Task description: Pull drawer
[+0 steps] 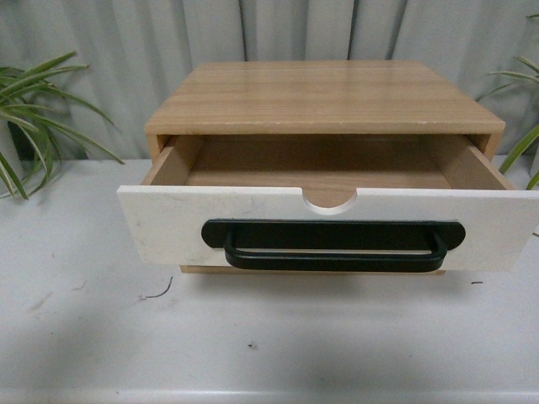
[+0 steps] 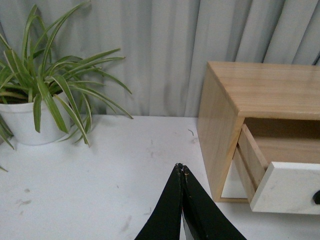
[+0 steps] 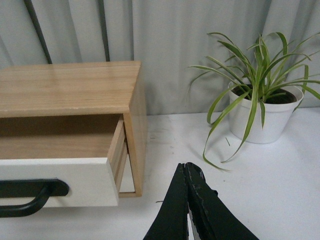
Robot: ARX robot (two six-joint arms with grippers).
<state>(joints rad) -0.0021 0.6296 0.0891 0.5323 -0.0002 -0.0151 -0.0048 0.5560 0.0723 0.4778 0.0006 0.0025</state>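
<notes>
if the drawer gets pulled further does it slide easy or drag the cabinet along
The drawer looks empty and thin-walled, so probably light and easy to slide. The small wooden cabinet appears unfastened on the smooth white table, so it may skid forward with the pull. The black bar handle looks rigid, unlikely to flex.

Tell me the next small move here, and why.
Probably just park both arms: the drawer already stands well out of the cabinet, with its inside showing. The left gripper and right gripper are shut, empty and clear of it. If more travel is wanted, one would have to open toward the handle.
</notes>
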